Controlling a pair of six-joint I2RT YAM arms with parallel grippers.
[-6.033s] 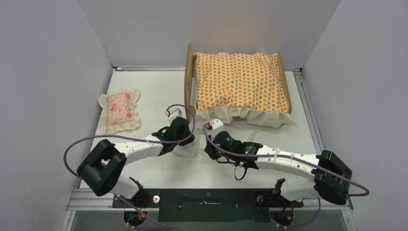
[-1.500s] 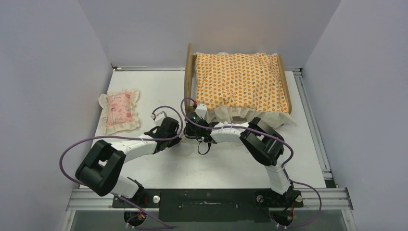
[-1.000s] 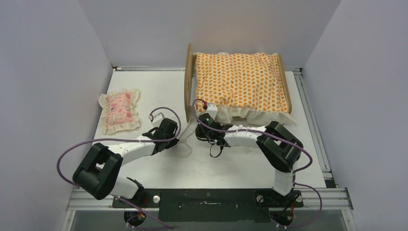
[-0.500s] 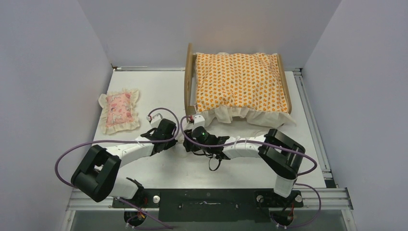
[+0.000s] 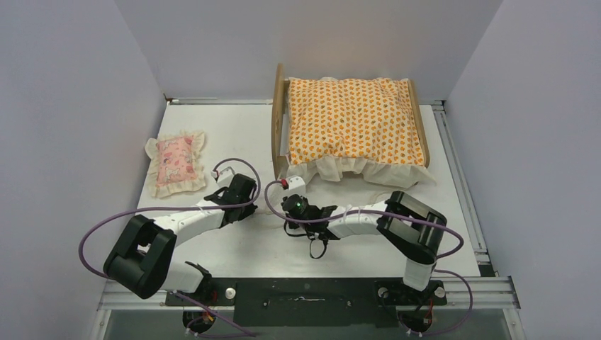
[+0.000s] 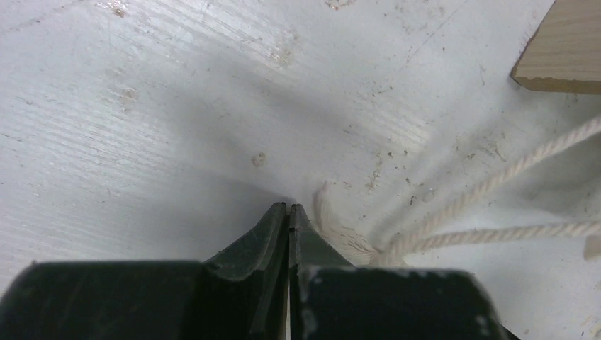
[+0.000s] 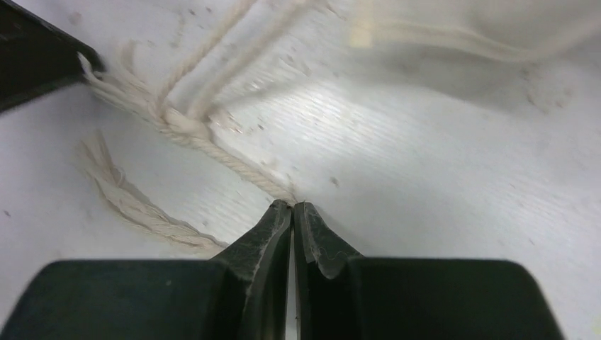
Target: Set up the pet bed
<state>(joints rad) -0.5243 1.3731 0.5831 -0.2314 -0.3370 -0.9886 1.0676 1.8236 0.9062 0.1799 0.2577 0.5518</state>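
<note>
On a scuffed white table [image 5: 212, 134] between pale grey walls [image 5: 71, 106], the left gripper [image 6: 288, 207] and right gripper [image 7: 292, 204] sit tip to tip. Both pairs of jaws are together, the right's pinching a knotted cream twisted cord [image 7: 186, 129]. The light plywood pet bed [image 5: 278, 117] stands just beyond.

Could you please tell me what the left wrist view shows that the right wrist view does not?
Only the left wrist view shows a plywood corner of the pet bed. Only the right wrist view shows some cream fabric that looks like the cushion's ruffle, and the right claw, shut where the cord runs into its tips. Both show the white table, the cream cord and the left claw, which is shut; the right wrist view catches only its dark edge.
</note>
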